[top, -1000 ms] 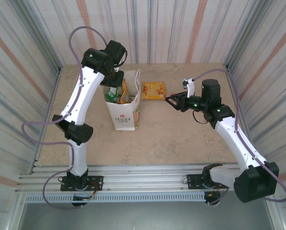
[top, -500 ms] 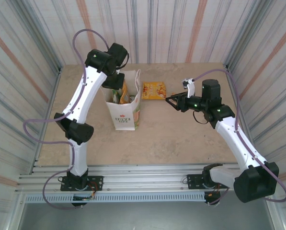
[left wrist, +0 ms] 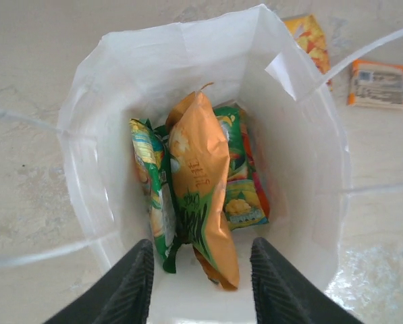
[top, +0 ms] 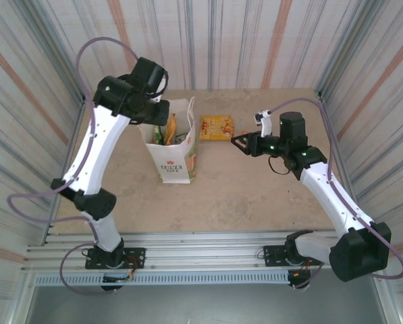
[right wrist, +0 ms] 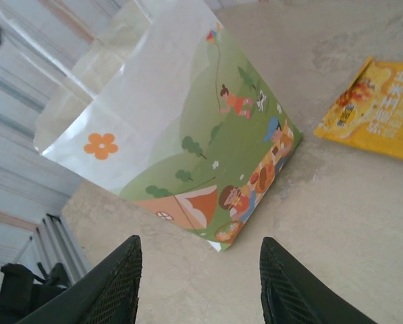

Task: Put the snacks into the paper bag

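1. Yellow packet (top: 217,127): lying flat, upper centre of the top view, just right of the paper bag (top: 176,162); long axis left-right.
2. Right gripper (top: 236,140): jaws apart, empty. It is your nearer hand; the packet lies just up-left of it.
3. Left gripper (left wrist: 201,246): jaws apart, empty, above the bagged snacks (left wrist: 201,182).

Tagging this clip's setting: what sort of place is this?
Probably a lab data-collection cell, not a shop or home: two arms bolted to a metal rail, striped panel walls boxing in the table, a bag and snack packet staged on it.
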You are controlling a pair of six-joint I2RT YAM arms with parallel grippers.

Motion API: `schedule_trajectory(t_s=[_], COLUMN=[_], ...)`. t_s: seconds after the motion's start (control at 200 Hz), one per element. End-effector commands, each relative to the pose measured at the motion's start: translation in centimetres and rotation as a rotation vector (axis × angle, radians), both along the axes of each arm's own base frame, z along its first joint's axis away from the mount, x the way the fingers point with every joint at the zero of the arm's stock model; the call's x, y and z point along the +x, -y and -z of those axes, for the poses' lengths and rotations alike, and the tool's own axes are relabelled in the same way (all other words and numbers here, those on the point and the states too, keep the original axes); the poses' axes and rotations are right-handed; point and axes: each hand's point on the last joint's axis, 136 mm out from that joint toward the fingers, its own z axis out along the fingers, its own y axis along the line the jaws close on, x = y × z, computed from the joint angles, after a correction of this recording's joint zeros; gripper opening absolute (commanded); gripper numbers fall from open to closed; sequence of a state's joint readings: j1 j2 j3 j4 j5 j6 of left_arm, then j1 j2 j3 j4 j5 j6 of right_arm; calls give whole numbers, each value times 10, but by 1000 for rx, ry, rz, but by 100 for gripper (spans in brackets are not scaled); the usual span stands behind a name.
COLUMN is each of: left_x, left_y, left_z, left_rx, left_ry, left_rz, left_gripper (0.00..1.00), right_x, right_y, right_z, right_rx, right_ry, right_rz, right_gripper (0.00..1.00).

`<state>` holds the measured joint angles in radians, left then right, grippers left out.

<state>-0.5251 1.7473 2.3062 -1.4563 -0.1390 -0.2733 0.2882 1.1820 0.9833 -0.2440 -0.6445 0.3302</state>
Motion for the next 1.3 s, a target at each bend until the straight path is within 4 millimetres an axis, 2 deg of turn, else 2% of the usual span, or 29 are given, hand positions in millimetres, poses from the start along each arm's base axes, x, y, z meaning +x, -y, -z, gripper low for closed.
schedule_trajectory(t_s=[0.0,0.115,0.195,0.331,0.446,0.646,0.742,0.937,1.137,1.293], left_x=[-4,-12,-17,-27,-41,-55,-49,-16,14,31], left_y=[-6,-27,-33,-46,-64,-89,-87,-77,-70,-66], left_z=[-8,3,7,-1,-6,21,36,58,75,92], left_rx=[-71,-64,-115,-205,-246,-263,-282,-316,-313,-306], left_ry=[33,-14,-29,19,22,-60,-88,-80,-90,-119], left_rz=[-2,-59,-71,-102,-159,-240,-240,-243,-231,-226], left_gripper=[45,47,48,48,51,51,51,52,50,50], right_x=[6,11,13,19,29,50,59,73,90,108], right_y=[-2,-7,-12,-19,-24,-33,-31,-33,-27,-17], right_z=[9,14,20,31,41,50,60,70,93,113], right_rx=[9,9,5,1,-2,15,-1,11,12,-59], right_ry=[-67,-96,-119,-172,-208,-251,-306,-375,-483,-511], right_rz=[52,63,55,61,87,132,181,233,353,391], right_gripper=[49,49,50,50,50,51,51,53,53,54])
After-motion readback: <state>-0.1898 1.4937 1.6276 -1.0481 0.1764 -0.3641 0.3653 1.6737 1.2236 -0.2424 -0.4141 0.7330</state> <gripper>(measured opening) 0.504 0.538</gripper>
